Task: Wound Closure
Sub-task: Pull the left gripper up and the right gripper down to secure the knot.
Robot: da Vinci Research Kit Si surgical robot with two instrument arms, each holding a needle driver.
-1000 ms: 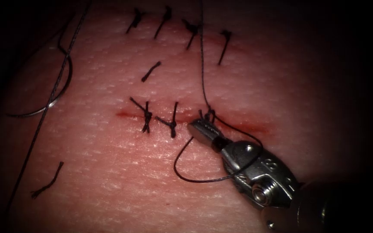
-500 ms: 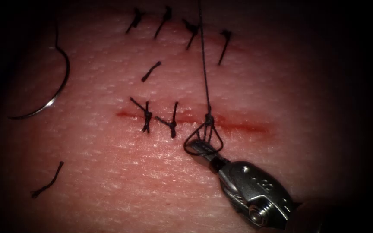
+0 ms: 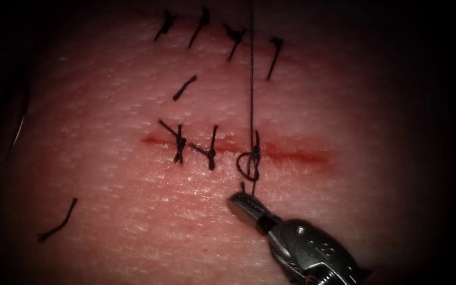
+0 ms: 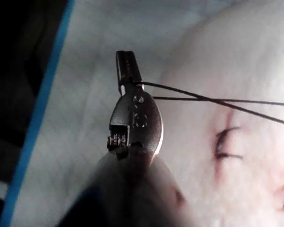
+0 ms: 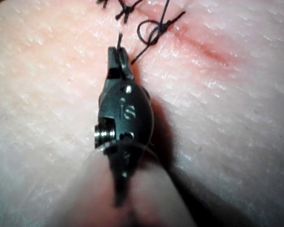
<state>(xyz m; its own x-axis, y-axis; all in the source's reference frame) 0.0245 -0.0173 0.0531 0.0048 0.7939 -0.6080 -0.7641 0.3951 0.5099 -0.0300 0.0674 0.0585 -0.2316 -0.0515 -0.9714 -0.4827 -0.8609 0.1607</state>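
The thread was held by both closed grippers — its short end in the right gripper, its long strand in the left gripper — with a loop at the cut. The needle lay at the tissue's far left edge.

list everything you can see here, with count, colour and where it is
tissue: one, pink, under everything
cut: one, red line, running left to right across the middle of the endoscope view
tied stitches: two, dark, on the cut's left part
thread: one dark strand, running up from a small loop on the cut
upper stitches: four, dark, in a row above the cut
cut ends of thread: two loose, dark, one above the cut, one at lower left
needle: one, silver, faint at the far left edge
left tool: one, metal, jaws shut on thread
right tool: one, metal, below the cut, jaws shut on the short thread end
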